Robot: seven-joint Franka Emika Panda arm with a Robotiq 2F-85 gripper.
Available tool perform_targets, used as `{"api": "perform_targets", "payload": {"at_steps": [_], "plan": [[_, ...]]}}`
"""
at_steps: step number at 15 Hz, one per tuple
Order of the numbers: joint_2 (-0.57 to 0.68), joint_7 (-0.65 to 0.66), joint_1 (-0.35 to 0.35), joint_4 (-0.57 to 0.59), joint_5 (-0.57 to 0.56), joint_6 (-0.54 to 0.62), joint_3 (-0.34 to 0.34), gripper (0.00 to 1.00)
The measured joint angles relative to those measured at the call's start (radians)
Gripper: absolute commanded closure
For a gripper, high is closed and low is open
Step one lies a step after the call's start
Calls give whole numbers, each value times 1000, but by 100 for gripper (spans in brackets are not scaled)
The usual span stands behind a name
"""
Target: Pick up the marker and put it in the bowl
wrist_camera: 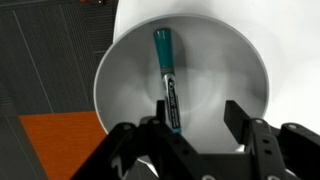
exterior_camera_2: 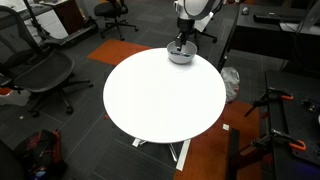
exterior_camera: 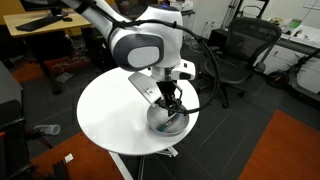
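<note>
The grey metallic bowl (exterior_camera: 160,125) stands at the edge of the round white table (exterior_camera: 110,110). It also shows in an exterior view (exterior_camera_2: 181,57) and fills the wrist view (wrist_camera: 125,85). The teal-blue marker (wrist_camera: 166,80) lies inside the bowl, running from the rim side down toward the bottom. My gripper (wrist_camera: 185,125) hangs directly over the bowl with its fingers spread wide, open and holding nothing. The marker's lower end lies close to one finger. In both exterior views the gripper (exterior_camera: 170,104) (exterior_camera_2: 181,42) sits just above the bowl, and the marker still shows in the first.
Office chairs (exterior_camera: 235,50) (exterior_camera_2: 40,75) stand around the table. Desks (exterior_camera: 45,30) and orange carpet patches (exterior_camera: 285,150) lie beyond it. A black workbench (exterior_camera_2: 275,115) is near the table. The bowl sits close to the table's edge.
</note>
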Motion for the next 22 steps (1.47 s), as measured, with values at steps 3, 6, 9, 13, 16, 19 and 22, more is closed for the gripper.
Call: {"api": "perform_targets", "payload": {"at_steps": [3,6,9,13,16,19,22], "plan": [[-11,1,2,-6,0,23,0,0],[-58,1,8,-47,-1,61,-1,0],[-135,2,19,-111,-5,87,-7,0],[-270,31,44,-208,-29,85,-24,0],[-370,62,63,-281,-67,78,-38,0],[-448,78,71,-335,-88,75,-39,0],[-438,78,70,-333,-88,75,-39,0]]}}
